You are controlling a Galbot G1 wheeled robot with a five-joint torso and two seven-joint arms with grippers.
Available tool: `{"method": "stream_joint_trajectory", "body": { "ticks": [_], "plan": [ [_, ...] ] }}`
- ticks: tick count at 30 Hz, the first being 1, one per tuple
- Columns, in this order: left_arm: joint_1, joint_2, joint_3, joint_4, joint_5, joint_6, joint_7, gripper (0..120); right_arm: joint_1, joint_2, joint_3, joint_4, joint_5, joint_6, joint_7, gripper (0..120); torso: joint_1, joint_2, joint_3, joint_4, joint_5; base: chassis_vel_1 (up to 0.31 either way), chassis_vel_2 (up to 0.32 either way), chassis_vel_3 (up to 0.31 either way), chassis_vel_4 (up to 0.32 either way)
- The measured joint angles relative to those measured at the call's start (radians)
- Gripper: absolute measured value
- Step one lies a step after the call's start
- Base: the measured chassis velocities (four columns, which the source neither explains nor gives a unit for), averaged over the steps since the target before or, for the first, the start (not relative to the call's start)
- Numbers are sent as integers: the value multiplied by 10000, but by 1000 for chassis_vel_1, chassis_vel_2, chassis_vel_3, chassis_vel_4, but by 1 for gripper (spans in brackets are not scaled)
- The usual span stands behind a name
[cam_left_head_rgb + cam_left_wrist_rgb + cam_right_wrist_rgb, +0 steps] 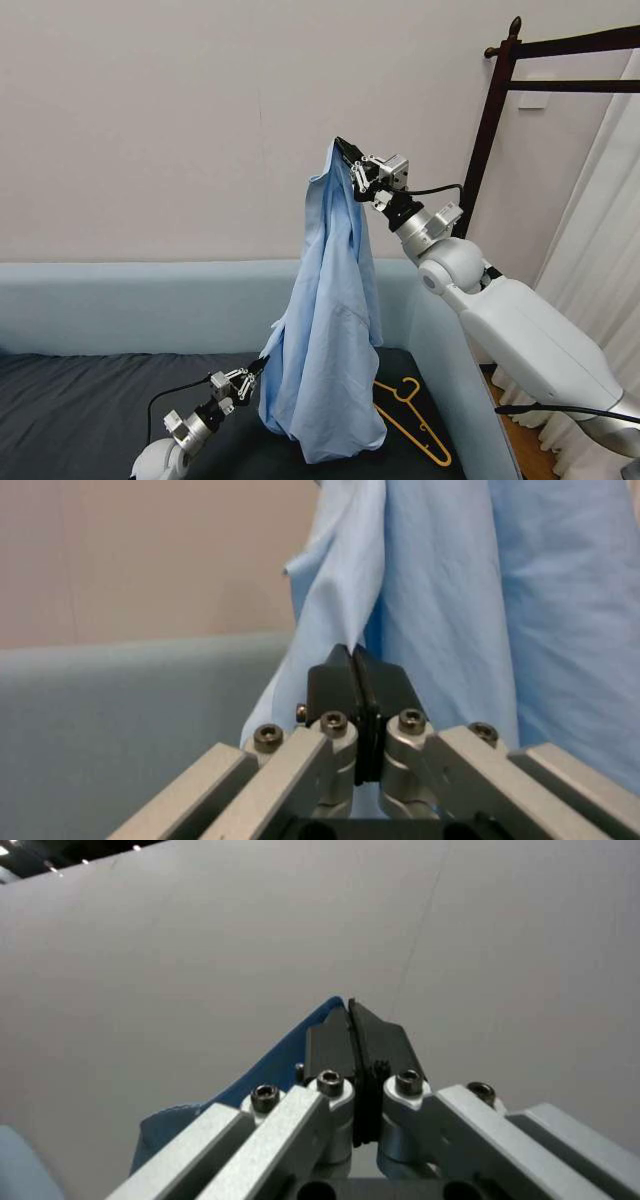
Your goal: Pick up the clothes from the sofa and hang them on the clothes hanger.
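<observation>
The right gripper (pixel 345 152) clamped the light-blue shirt (pixel 330 340) by its top above the sofa (pixel 100 400). The left gripper (pixel 258 366) pinched its lower edge. Hanging it on the wooden rack (pixel 495 110) was not yet done.

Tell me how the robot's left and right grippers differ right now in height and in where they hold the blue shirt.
The right gripper is raised high, while the left gripper sits low above the dark sofa seat. The right gripper pinches the top of the light blue shirt; the left gripper pinches its lower side edge. Both are shut on fabric.
</observation>
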Motion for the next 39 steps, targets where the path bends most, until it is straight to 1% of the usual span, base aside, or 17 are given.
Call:
{"method": "stream_joint_trajectory", "body": {
  "ticks": [3, 6, 7, 9, 10, 14, 16, 18, 20, 22, 23, 27, 29, 30, 31, 37, 39],
  "plan": [
    [47, 129, -128, -677, -424, -36, -614, 0, 70, 47, -44, -269, -268, -167, 453, 0, 0, 0, 0, -2, -1, 0, 0, 0, 0],
    [53, 605, -326, -2100, -1015, -39, -1831, 0, 269, 229, -120, -870, -568, -363, 1098, 0, 0, 0, 0, -3, 0, 0, 0, 0, 0],
    [53, 605, -326, -2100, -1015, -39, -1831, 0, 269, 229, -120, -870, -568, -363, 1098, 0, 0, 0, 0, -3, 0, 0, 0, 0, 0],
    [110, 1191, -546, -3608, -1481, -4, -2911, 0, 479, 392, -228, -1293, -667, -563, 1776, 0, 1, 0, 0, -1, 3, 0, 0, 0, 0],
    [146, 1340, -623, -3996, -1593, 4, -3108, 0, 540, 430, -239, -1363, -665, -601, 2001, 0, 0, 0, 0, 0, 4, 0, 0, 0, 0],
    [615, 1673, -855, -5355, -1674, 19, -3276, 0, 611, 490, -181, -1332, -619, -717, 2726, 0, 1, 0, 0, -2, 4, 0, 0, 0, 0],
    [1648, 1484, -911, -6202, -1226, -102, -3028, 0, 341, 463, -135, -996, -671, -802, 3046, 0, 0, 1, -3, -3, 3, 0, 0, 0, 0],
    [2232, 1229, -877, -6323, -873, -208, -2811, 0, 86, 418, -125, -814, -755, -846, 3115, 0, 0, 2, -3, 0, 0, 0, 0, 0, 0],
    [3077, 614, -655, -6026, 70, -507, -2505, 0, -620, 337, -105, -519, -1038, -851, 3173, 0, -1, 1, -2, 4, 0, 0, 0, 0, 0],
    [3588, -48, -290, -5109, 1213, -864, -2420, 0, -1417, 295, -88, -380, -1337, -711, 3175, 0, -2, 1, 0, 3, -1, 0, 0, 0, 0],
    [3588, -48, -290, -5109, 1213, -864, -2420, 0, -1417, 295, -88, -380, -1337, -711, 3175, 0, -2, 1, 0, 3, -1, 0, 0, 0, 0],
    [3746, -875, 194, -3312, 3055, -1060, -2609, 0, -2899, 357, -83, -270, -1485, -393, 3107, 0, -1, 1, 0, -5, 3, 0, 0, 0, 0],
    [3729, -950, 272, -3033, 3285, -1067, -2627, 0, -3083, 373, -89, -270, -1518, -350, 3073, 0, -1, 0, 0, -4, 3, 0, 0, 0, 0],
    [3673, -1106, 406, -2405, 3772, -1095, -2664, 0, -3444, 420, -93, -281, -1637, -235, 2937, 0, -1, 0, 1, -4, 3, 0, 0, 0, 0],
    [3635, -1205, 458, -2008, 4037, -1128, -2702, 7, -3678, 450, -92, -284, -1721, -134, 2786, 0, -1, 0, 0, -3, 3, 0, 0, 0, 0],
    [3725, -1295, 535, -1463, 4368, -1299, -3192, 25, -3987, 465, -89, -130, -1732, 42, 2405, 0, -1, 0, 0, -3, 3, 0, 0, 0, 0],
    [3960, -1095, 435, -1463, 4049, -1547, -2679, 35, -3878, 434, -82, 7, -1650, 84, 2269, 0, -1, 0, 0, -2, 2, 0, 0, 0, 0]
  ]
}}
